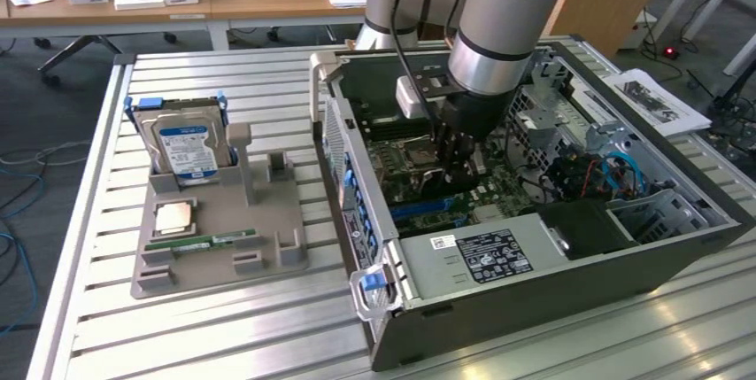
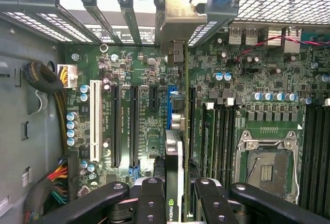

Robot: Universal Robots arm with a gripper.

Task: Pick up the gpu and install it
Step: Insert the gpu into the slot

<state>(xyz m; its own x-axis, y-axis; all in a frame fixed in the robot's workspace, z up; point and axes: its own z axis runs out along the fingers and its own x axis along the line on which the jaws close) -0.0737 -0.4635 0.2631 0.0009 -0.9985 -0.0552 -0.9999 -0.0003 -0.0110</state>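
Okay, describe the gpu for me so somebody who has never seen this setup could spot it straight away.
Look inside the open computer case, where the arm reaches down over the motherboard. The gpu is the thin card held on edge in the hand. Unlike the empty slots beside it, it stands above the board and bears a logo on its edge.

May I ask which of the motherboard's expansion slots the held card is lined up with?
The blue slot: the held gpu sits edge-on in line with it, while the white slot and black slots lie aside.
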